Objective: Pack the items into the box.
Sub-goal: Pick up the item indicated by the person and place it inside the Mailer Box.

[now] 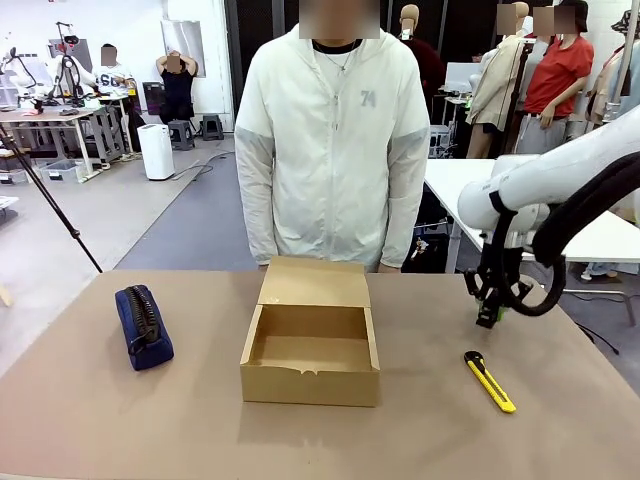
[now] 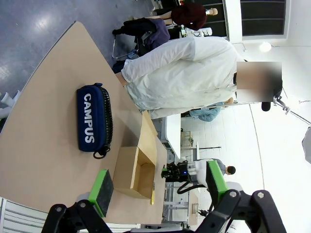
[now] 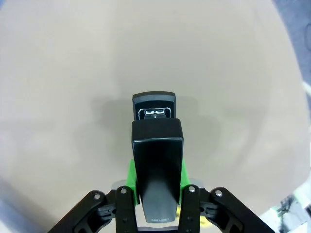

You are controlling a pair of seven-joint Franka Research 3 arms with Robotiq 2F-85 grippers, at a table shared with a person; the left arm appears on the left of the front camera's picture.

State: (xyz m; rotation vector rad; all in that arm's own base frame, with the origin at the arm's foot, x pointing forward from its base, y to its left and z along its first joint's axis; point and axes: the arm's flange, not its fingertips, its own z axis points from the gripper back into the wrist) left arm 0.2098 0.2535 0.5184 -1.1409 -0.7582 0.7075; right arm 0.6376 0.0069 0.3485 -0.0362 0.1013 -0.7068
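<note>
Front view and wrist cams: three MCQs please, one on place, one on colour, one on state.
1. Where is the utility knife?
A) inside the box
B) on the box's lid flap
C) on the table, on the robot's right of the box

2. The pouch is:
A) red
B) dark navy
C) green

3. The right gripper is:
A) shut on the stapler
B) shut on the utility knife
C) open and empty

Answers:
1 C: it lies on bare tabletop beside the box.
2 B: navy fabric, white lettering in the left wrist view.
3 A: green pads clamp the black stapler in the right wrist view.
</note>
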